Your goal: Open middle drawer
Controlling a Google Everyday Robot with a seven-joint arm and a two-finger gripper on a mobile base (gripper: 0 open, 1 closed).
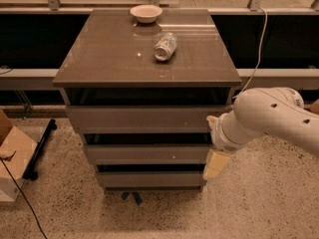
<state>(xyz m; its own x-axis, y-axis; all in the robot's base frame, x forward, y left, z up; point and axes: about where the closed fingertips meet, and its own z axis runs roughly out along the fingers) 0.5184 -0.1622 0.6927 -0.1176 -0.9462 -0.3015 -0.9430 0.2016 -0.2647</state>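
A taupe-grey cabinet (pixel 109 59) with a glossy top stands on a speckled terrazzo floor (pixel 259 203), seen from above and in front. It has three handleless drawer fronts stacked one above another, with a dark gap above each. The middle drawer (pixel 144 154) is the second front down, between the top drawer front (pixel 139 119) and the lowest drawer front (pixel 149 179), and it appears closed. The robot's white arm (pixel 269 118) reaches in from the right edge of the view. Its pale cream gripper (pixel 215 163) hangs downward at the right end of the middle drawer, at or just beside the front's right edge; its grip is apart. On the cabinet top, a small pale bowl (pixel 146 13) sits near the back edge, and a silver can (pixel 165 46) lies on its side just in front of it. A cardboard box (pixel 12 158) stands on the floor at the left.
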